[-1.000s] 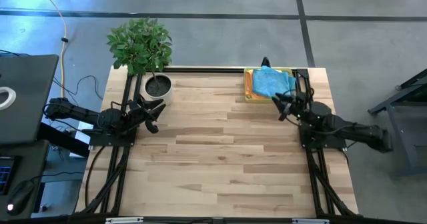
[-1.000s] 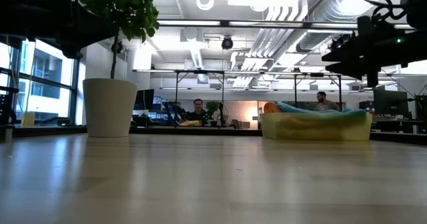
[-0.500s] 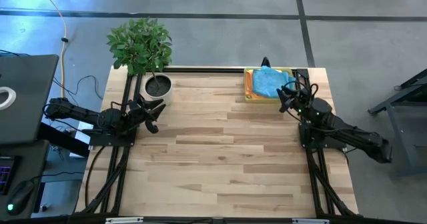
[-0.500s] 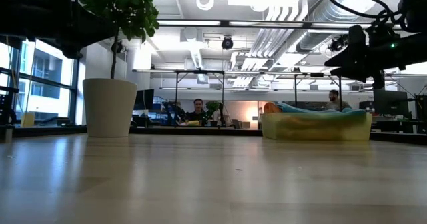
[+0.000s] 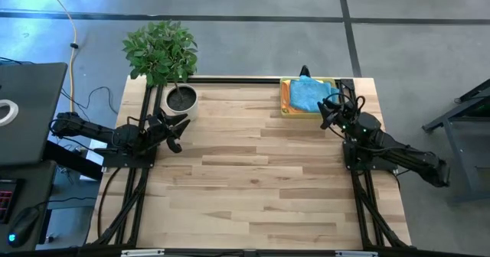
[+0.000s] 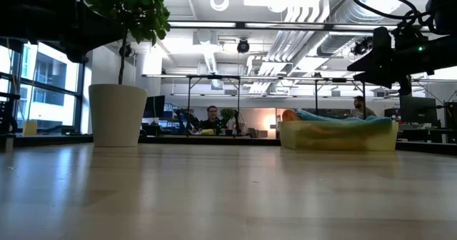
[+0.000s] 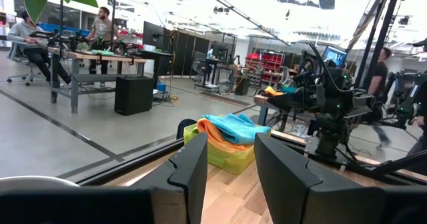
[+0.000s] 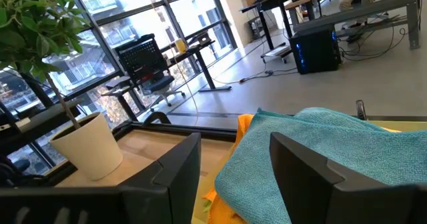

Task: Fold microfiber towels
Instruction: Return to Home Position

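Your right gripper (image 5: 329,116) hovers above the table (image 5: 253,180), just beside the corner of the yellow tray (image 6: 335,137) that lies nearest that arm. Its fingers stand moderately apart and hold nothing. The light blue towel (image 5: 308,95) is not in the pincer. It lies in the tray, on top of the pile, just ahead of the fingertips and lower than them. In the right wrist view it fills most of the space past the fingers. The orange towel (image 7: 215,135) lies under the blue one, with its edge showing along the side facing the potted plant (image 5: 161,50). The tray sits at the table's far right corner. Your left gripper (image 5: 174,131) waits at the table's left edge near the plant's white pot, with a narrow gap between its fingers and nothing in them, well apart from the tray.
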